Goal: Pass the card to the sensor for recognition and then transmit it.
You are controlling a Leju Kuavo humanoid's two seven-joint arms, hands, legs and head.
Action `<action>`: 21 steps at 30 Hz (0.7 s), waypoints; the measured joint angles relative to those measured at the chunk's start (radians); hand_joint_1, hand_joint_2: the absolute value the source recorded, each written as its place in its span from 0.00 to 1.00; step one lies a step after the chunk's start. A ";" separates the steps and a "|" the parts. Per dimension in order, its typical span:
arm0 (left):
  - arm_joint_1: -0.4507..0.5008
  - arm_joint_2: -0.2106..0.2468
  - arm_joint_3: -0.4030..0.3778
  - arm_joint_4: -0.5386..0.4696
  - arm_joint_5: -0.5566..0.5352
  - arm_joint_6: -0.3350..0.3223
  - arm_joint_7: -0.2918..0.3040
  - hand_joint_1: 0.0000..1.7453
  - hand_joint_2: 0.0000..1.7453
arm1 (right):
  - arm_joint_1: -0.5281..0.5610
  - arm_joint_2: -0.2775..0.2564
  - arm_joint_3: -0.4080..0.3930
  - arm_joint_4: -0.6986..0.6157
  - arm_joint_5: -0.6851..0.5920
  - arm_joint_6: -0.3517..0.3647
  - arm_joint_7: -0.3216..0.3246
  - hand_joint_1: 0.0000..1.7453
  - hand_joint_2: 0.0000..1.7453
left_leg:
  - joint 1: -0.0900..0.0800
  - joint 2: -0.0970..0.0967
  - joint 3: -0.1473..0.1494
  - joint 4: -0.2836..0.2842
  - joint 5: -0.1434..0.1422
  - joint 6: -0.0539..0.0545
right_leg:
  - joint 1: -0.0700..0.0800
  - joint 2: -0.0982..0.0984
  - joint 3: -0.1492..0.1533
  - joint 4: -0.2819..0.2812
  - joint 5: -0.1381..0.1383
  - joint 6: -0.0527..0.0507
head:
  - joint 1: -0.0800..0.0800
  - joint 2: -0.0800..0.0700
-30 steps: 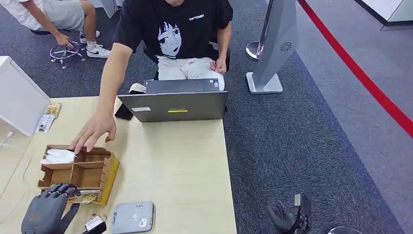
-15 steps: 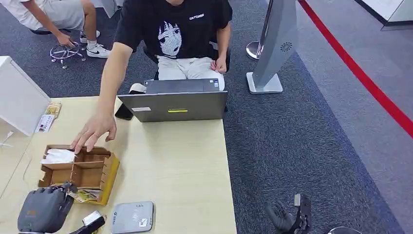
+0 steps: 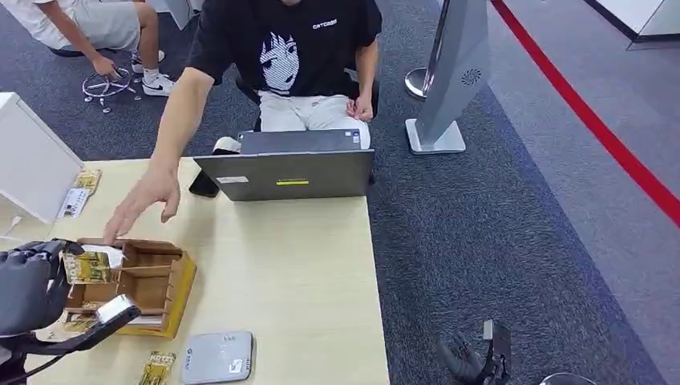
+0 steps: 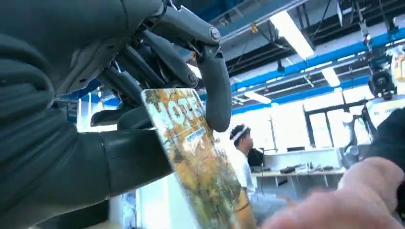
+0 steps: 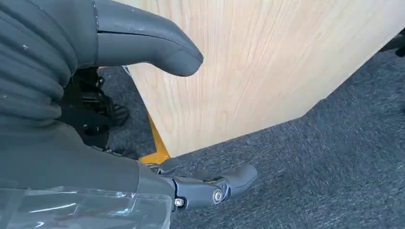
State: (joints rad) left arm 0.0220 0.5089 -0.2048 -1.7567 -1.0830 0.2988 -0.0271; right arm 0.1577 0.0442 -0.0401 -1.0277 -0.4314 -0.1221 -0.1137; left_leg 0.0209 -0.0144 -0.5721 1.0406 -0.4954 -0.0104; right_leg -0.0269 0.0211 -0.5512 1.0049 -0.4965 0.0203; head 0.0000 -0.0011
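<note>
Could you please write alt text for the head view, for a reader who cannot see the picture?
The left robot hand holds a yellow-green printed card raised above a brown cardboard compartment box on a light wooden table. A flat grey card sensor lies near the table's front edge. A seated person's hand reaches over the box, beside a grey laptop.

My left hand [image 3: 28, 289] is matt dark grey plastic with a ribbed rubbery cover, and it pinches a glossy printed card [image 4: 198, 157]. Just beside it stands a rough brown cardboard box [image 3: 152, 281] on the smooth pale wood-grain table [image 3: 297, 273]. Near that lies a smooth grey plastic sensor [image 3: 218, 358]. Under my right hand [image 5: 210, 188] is coarse grey carpet [image 5: 334, 157].
</note>
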 joint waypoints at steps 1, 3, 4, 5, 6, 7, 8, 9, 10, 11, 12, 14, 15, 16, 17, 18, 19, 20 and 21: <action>-0.022 0.007 0.000 0.000 0.002 -0.011 0.003 1.00 1.00 | -0.002 0.000 0.001 0.002 0.000 0.001 -0.002 0.00 1.00 | 0.000 0.000 0.000 0.000 0.000 0.000 | 0.000 -0.001 0.000 0.000 0.000 0.000 | 0.000 0.000; -0.086 0.026 0.007 0.006 0.033 -0.056 0.008 1.00 1.00 | -0.006 0.000 0.005 0.011 0.001 0.008 -0.012 0.00 1.00 | 0.000 -0.001 0.000 0.000 0.001 0.000 | 0.000 -0.001 0.000 0.000 0.001 -0.001 | 0.000 0.000; -0.121 0.033 0.012 0.015 0.056 -0.082 0.011 1.00 1.00 | -0.007 0.000 0.008 0.017 0.001 0.012 -0.015 0.00 1.00 | 0.000 0.000 0.000 0.000 0.001 0.000 | 0.000 -0.001 0.000 0.000 0.001 -0.002 | 0.000 0.000; -0.143 0.038 0.017 0.021 0.066 -0.095 0.012 1.00 1.00 | -0.009 0.000 0.008 0.019 0.001 0.013 -0.016 0.00 1.00 | 0.000 0.000 0.000 0.000 0.001 -0.001 | 0.000 0.000 0.000 0.000 0.002 -0.002 | 0.000 0.000; -0.176 0.044 0.022 0.043 0.085 -0.124 0.015 1.00 1.00 | -0.010 0.000 0.009 0.024 0.005 0.014 -0.018 0.00 1.00 | 0.000 0.000 0.000 0.000 0.001 -0.001 | 0.001 0.000 0.000 0.000 0.002 -0.002 | 0.000 0.000; -0.205 0.048 0.024 0.065 0.095 -0.143 0.021 1.00 1.00 | -0.011 0.000 0.010 0.028 0.007 0.014 -0.018 0.00 1.00 | 0.001 0.000 0.000 0.000 0.002 0.000 | 0.001 0.000 0.000 0.001 0.002 -0.002 | 0.000 0.000; -0.226 0.053 0.027 0.085 0.100 -0.154 0.025 1.00 1.00 | -0.013 0.000 0.010 0.031 0.007 0.013 -0.018 0.00 1.00 | 0.001 0.000 0.000 0.000 0.002 0.000 | 0.001 0.000 0.000 0.001 0.002 -0.003 | 0.000 0.000; -0.245 0.057 0.029 0.101 0.102 -0.160 0.026 1.00 1.00 | -0.015 0.000 0.010 0.033 0.007 0.013 -0.018 0.00 1.00 | 0.001 0.000 0.000 0.000 0.002 -0.001 | 0.001 0.000 0.000 0.001 0.002 -0.003 | 0.000 0.000; -0.257 0.060 0.031 0.118 0.104 -0.164 0.027 1.00 1.00 | -0.016 0.000 0.010 0.035 0.007 0.013 -0.018 0.00 1.00 | 0.001 0.000 0.000 0.000 0.002 -0.001 | 0.001 0.000 0.000 0.001 0.002 -0.003 | 0.000 0.000; -0.272 0.062 0.032 0.139 0.108 -0.168 0.031 1.00 1.00 | -0.017 0.000 0.011 0.038 0.007 0.013 -0.017 0.00 1.00 | 0.001 0.000 0.000 0.000 0.002 -0.001 | 0.001 0.000 0.000 0.001 0.002 -0.003 | 0.000 0.000; -0.283 0.063 0.034 0.154 0.113 -0.170 0.035 1.00 1.00 | -0.018 0.000 0.011 0.040 0.008 0.013 -0.016 0.00 1.00 | 0.001 0.000 0.000 0.000 0.002 -0.001 | 0.001 0.000 0.000 0.001 0.002 -0.003 | 0.000 0.000; -0.295 0.067 0.040 0.190 0.127 -0.169 0.037 1.00 1.00 | -0.019 0.000 0.012 0.044 0.011 0.014 -0.015 0.00 1.00 | 0.000 0.001 0.000 0.000 0.002 -0.001 | 0.001 0.001 0.000 0.001 0.002 -0.003 | 0.000 0.000; -0.296 0.069 0.044 0.205 0.132 -0.167 0.037 1.00 1.00 | -0.019 0.000 0.012 0.047 0.012 0.014 -0.015 0.00 1.00 | 0.000 0.002 0.000 0.000 0.002 -0.001 | 0.001 0.002 0.000 0.001 0.002 -0.003 | 0.000 0.000; -0.296 0.069 0.047 0.216 0.139 -0.164 0.037 1.00 1.00 | -0.019 0.000 0.012 0.049 0.013 0.014 -0.015 0.00 1.00 | 0.000 0.002 0.000 0.000 0.002 -0.001 | 0.001 0.002 -0.001 0.001 0.002 -0.003 | 0.000 0.000; -0.296 0.069 0.048 0.224 0.145 -0.162 0.037 1.00 1.00 | -0.019 0.000 0.012 0.051 0.016 0.014 -0.016 0.00 1.00 | 0.000 0.002 0.000 0.000 0.002 -0.001 | 0.001 0.002 -0.001 0.001 0.002 -0.003 | 0.000 0.000; -0.296 0.069 0.048 0.229 0.150 -0.162 0.037 1.00 1.00 | -0.020 0.000 0.012 0.053 0.019 0.014 -0.016 0.00 1.00 | 0.000 0.002 0.000 0.000 0.002 -0.001 | 0.001 0.002 -0.001 0.001 0.002 -0.003 | 0.000 0.000; -0.296 0.069 0.048 0.232 0.153 -0.162 0.037 1.00 1.00 | -0.021 0.000 0.012 0.054 0.019 0.014 -0.016 0.00 1.00 | 0.000 0.002 0.000 0.000 0.002 -0.001 | 0.001 0.002 -0.001 0.001 0.002 -0.003 | 0.000 0.000; -0.296 0.069 0.048 0.235 0.155 -0.162 0.037 0.79 1.00 | -0.021 0.000 0.012 0.054 0.020 0.014 -0.016 0.00 1.00 | 0.000 0.002 0.000 0.000 0.002 -0.001 | 0.001 0.002 -0.001 0.001 0.002 -0.003 | 0.000 0.000; -0.298 0.069 0.048 0.238 0.155 -0.163 0.037 0.00 1.00 | -0.022 0.000 0.012 0.054 0.020 0.014 -0.016 0.00 1.00 | 0.000 0.002 0.000 0.000 0.002 -0.001 | 0.001 0.002 -0.001 0.001 0.002 -0.003 | 0.000 0.000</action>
State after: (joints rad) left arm -0.2756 0.5776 -0.1564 -1.5186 -0.9285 0.1362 0.0103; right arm 0.1358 0.0443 -0.0282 -0.9735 -0.4112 -0.1080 -0.1301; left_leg 0.0213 -0.0121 -0.5726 1.0403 -0.4932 -0.0109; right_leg -0.0261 0.0234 -0.5523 1.0058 -0.4944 0.0174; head -0.0004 -0.0011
